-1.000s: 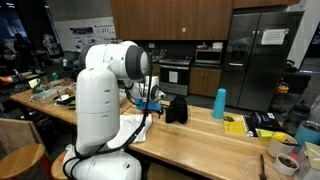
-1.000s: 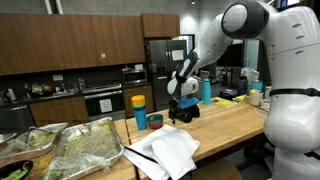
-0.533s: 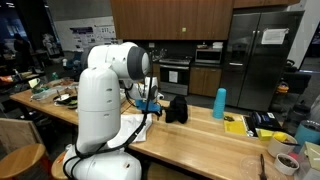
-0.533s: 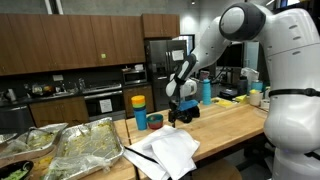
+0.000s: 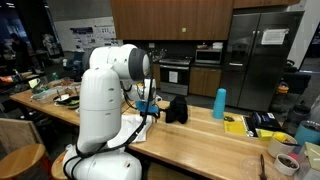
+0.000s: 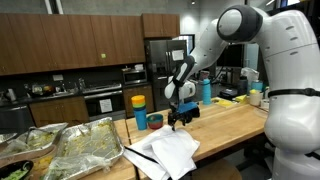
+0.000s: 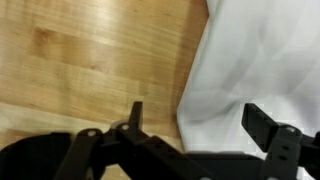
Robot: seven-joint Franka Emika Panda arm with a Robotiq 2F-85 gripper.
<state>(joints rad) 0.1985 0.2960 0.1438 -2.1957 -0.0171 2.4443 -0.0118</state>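
Lowered a little since a second ago, the black two-finger gripper (image 6: 178, 120) hangs close over the crumpled white cloth (image 6: 165, 150), its fingers spread wide with nothing between them. That cloth lies on the light wooden counter (image 7: 90, 60) near its front edge; in the wrist view its hem runs between the fingers. Closing here might catch only a thin fold that slips, or a fingertip might scrape the wood. One cloth, one black bundle (image 5: 176, 108) just behind, one tall blue cup (image 5: 220, 103) well apart.
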